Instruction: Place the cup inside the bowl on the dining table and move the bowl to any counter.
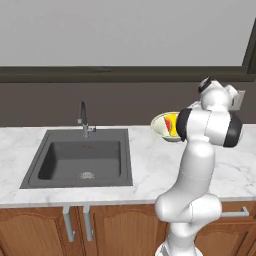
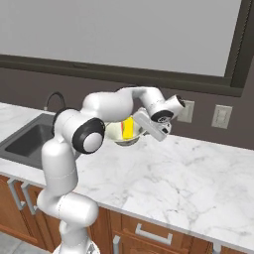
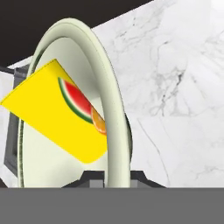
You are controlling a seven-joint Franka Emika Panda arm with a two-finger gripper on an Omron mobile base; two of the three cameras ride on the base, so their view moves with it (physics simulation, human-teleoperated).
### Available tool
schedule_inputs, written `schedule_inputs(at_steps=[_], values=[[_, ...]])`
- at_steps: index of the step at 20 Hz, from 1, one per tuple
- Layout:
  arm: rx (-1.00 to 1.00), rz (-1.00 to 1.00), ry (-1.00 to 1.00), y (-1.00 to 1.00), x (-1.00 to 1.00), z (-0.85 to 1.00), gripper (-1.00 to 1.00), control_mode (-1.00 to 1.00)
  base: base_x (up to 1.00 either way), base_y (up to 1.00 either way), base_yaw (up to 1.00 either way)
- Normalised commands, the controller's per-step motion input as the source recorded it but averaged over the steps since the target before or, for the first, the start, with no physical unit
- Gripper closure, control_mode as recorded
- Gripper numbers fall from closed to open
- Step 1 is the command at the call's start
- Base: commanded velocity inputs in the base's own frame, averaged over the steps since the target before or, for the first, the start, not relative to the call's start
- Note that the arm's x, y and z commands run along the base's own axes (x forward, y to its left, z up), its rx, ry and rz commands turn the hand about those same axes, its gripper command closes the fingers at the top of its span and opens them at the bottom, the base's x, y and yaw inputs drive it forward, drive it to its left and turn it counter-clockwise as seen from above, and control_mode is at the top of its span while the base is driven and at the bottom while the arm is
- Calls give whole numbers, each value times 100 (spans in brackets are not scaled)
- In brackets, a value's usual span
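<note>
The bowl (image 1: 164,126) sits at centre right of the left base view, held above the counter (image 1: 150,165) just right of the sink (image 1: 80,159), and partly hidden behind the arm's elbow. In the right base view the bowl (image 2: 121,134) is left of centre, above the marble, with the gripper (image 2: 144,130) at its right rim. In the hand view the rim of the bowl (image 3: 114,131) runs up from bottom centre between the two dark fingertips (image 3: 92,177), so the claw is pinched tight on the bowl's thin rim. The bowl is tilted, its opening facing the left of that view. The cup (image 3: 65,118) lies inside it, its long axis slanting from upper left to lower right and its watermelon patch facing the camera. It also shows as yellow in the bowl in both base views (image 1: 172,124) (image 2: 128,127). Open marble spreads across the right of the hand view and the lower right of the right base view; the sink's edge lies to the left, with the tap (image 1: 84,120) behind it.
</note>
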Motion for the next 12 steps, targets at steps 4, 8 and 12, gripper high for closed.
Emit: schedule_inputs(at_steps=[4, 8, 12], values=[[0, 0, 7, -10, 0, -24, 100, -100, 0, 0, 0], [0, 0, 9, -19, 0, 0, 100, -100, 0, 0, 0], [6, 0, 14, -26, 0, -3, 100, -100, 0, 0, 0]])
